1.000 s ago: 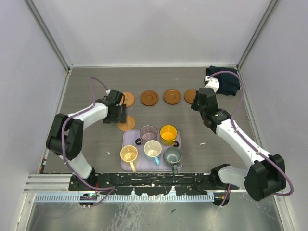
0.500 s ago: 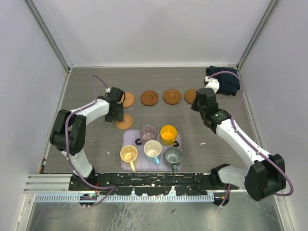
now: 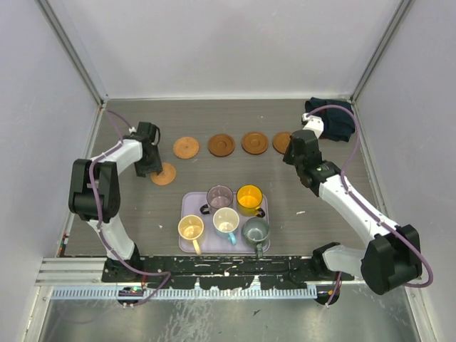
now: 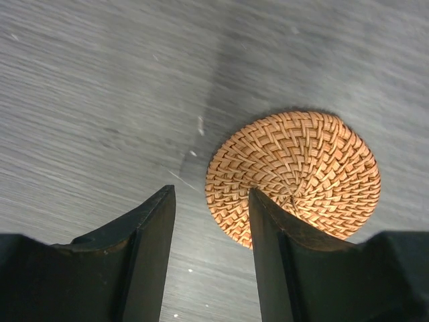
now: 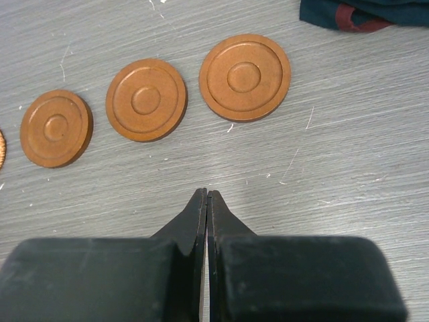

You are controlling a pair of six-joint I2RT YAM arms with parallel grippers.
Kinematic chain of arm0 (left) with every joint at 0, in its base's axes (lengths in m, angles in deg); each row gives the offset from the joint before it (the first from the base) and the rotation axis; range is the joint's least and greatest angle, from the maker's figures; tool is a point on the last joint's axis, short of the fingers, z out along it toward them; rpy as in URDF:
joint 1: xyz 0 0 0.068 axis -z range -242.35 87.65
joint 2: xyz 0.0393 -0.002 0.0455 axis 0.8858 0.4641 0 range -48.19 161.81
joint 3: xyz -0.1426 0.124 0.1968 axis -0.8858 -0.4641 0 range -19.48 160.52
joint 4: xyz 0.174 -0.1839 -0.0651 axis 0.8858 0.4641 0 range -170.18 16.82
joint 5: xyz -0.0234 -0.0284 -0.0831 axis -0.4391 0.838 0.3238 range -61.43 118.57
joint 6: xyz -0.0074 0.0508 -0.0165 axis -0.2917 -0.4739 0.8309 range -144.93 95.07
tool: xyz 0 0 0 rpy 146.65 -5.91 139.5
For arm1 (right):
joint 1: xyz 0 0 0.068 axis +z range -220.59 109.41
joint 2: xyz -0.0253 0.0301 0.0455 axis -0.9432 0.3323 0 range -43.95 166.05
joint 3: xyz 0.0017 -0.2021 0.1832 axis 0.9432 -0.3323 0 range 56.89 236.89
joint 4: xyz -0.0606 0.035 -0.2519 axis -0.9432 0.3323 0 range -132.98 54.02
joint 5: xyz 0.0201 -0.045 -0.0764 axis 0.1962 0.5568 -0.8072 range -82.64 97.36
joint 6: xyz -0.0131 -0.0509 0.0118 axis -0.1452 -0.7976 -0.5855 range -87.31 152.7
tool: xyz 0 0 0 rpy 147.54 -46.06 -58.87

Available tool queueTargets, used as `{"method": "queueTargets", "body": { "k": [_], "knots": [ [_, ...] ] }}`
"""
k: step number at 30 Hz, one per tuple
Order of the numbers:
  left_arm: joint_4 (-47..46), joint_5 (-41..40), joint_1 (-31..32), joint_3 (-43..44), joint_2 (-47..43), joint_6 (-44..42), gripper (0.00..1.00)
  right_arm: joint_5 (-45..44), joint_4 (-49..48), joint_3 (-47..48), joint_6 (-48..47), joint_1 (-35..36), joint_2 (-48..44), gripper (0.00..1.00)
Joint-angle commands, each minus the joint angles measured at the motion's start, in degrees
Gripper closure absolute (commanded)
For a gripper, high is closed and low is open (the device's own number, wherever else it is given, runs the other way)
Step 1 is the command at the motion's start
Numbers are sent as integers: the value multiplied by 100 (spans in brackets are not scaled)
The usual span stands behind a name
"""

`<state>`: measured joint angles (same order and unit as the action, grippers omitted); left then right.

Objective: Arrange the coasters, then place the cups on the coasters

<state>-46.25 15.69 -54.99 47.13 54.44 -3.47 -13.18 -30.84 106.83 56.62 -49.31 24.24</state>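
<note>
**A:** Which step is in hand?

**B:** The coasters, I judge. Four coasters (image 3: 221, 144) lie in a row across the far part of the worktop (image 3: 149, 214). The fifth, a woven coaster (image 4: 293, 176), lies out of line, nearer and toward the left.

**A:** And the left pincer?

**B:** The left pincer (image 4: 211, 194) is low over the worktop, jaws partway open, with nothing gripped. Bare worktop and part of the woven coaster show between them. One finger (image 4: 268, 248) overlaps the woven coaster's rim, so the disc sits partly between the jaws. Whether the finger presses on it, I cannot tell.

**A:** The right one?

**B:** The right pincer (image 5: 206, 194) is fully closed and empty, hovering on the near side of the row's right end. A dark cloth (image 5: 362, 13) lies beyond.

**A:** The cups?

**B:** All five cups (image 3: 226, 222) stand in the lavender tray (image 3: 189, 201), none on a coaster.

**A:** What does the next move call for?

**B:** Probably bringing the stray disc into line at the row's left end, spaced like the others. It lies flat and thin, so a nudge may suit better than a pinch. A grip would need the jaws astride its rim.
</note>
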Motion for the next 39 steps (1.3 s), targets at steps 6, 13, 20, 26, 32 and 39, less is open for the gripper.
{"method": "queueTargets", "body": {
  "k": [6,13,20,26,32,39],
  "knots": [
    [336,12,-727,1410,1055,-167,50,-402,-20,397,-152,7,288,96],
    [597,163,-943,2677,1917,-193,51,-694,-18,445,-204,7,433,96],
    [667,516,-955,3393,2450,-167,51,-761,-28,543,-186,-1,617,96],
    [680,484,-964,3515,2527,-217,51,-701,-27,585,-121,-3,646,96],
    [564,594,-963,3362,2396,-226,50,-709,-27,549,-98,-1,594,96],
    [440,781,-965,3150,2084,-203,48,-738,-55,503,-81,-2,557,96]
  ]
}}
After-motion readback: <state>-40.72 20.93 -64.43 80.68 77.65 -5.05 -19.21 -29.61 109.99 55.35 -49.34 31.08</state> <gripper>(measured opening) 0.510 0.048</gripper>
